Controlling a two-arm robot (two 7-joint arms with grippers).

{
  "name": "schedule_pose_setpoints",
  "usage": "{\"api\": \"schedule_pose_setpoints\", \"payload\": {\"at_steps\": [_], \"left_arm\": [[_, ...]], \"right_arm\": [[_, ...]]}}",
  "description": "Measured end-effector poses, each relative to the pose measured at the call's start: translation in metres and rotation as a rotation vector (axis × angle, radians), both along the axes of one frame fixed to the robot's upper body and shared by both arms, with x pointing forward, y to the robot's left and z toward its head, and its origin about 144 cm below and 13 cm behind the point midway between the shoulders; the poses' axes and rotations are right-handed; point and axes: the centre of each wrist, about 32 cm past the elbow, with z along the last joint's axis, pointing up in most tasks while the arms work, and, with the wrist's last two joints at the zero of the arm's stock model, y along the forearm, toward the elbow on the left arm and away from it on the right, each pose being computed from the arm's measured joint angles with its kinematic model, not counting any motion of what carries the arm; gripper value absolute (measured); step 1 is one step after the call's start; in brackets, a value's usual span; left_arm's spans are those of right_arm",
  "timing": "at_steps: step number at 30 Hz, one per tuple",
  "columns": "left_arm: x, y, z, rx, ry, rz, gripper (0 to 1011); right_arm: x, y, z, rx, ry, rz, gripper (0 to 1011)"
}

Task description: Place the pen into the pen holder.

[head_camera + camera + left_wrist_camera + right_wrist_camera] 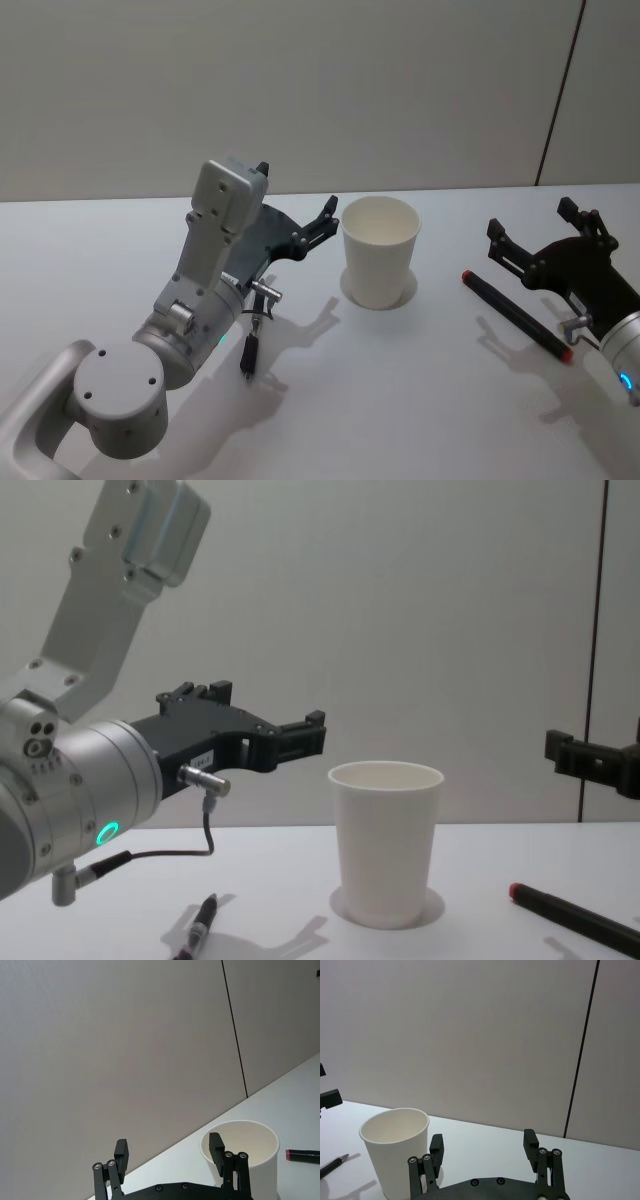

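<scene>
On my left, the left pincer (296, 187) hangs above the white tabletop (400, 410). Its two black fingers are spread wide with nothing held between them, and they point toward the middle of the scene. Beneath that arm a slim black pen (250, 352) lies flat on the tabletop, clear of the pincer and well apart from the cup.

In the middle stands the pen holder (380, 250), a plain white paper cup, upright with its open mouth facing up. The part of its inner wall I can see is bare white.

To the right of the cup, near it but not touching, a red-tipped pen (515, 315) with a dark barrel lies flat at a slant. The right pincer (531, 217) hovers above the tabletop just beside that pen, spread wide and gripping nothing.
</scene>
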Motion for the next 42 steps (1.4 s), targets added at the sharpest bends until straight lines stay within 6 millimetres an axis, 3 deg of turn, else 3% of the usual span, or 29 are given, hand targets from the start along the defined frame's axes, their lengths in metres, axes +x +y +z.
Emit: {"api": "schedule_pose_setpoints", "payload": {"at_steps": [15,42], "left_arm": [[-0.005,0.002,0.004,-0.013,0.050,-0.023,1001],[-0.039,0.012,0.010,-0.030,0.165,0.035,1001]], "right_arm": [[0.000,0.000,0.000,0.000,0.000,0.000,1001],[0.000,0.000,0.000,0.000,0.000,0.000,1002]]}}
